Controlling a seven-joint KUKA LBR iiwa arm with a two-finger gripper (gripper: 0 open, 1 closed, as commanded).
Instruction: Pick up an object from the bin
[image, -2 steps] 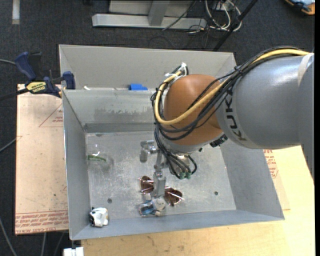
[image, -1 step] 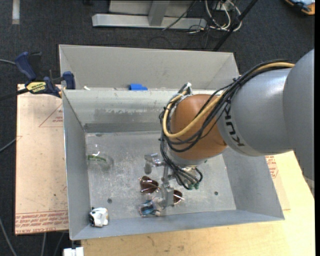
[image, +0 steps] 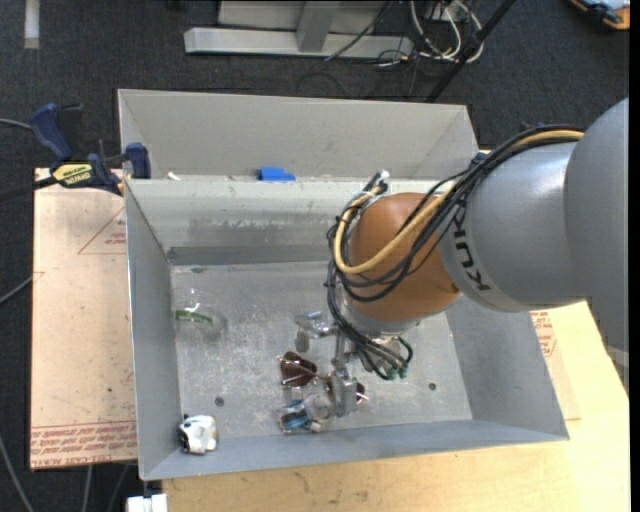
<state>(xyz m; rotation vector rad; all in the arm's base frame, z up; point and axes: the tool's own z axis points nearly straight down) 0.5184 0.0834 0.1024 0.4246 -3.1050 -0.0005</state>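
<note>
Your gripper (image: 345, 388) hangs low over the front heap (image: 303, 416) | dark red piece (image: 297, 370) just beside it, view-left | you cannot tell its grip.

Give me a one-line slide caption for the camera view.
Gripper above a small heap, beside a dark red piece, at the front of the grey bin.

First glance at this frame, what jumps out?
The grey arm with its orange wrist cover dominates the right, its gripper down in a small heap near the front wall of the bin, beside a dark red piece. A white object sits alone in the front-left corner.
</note>
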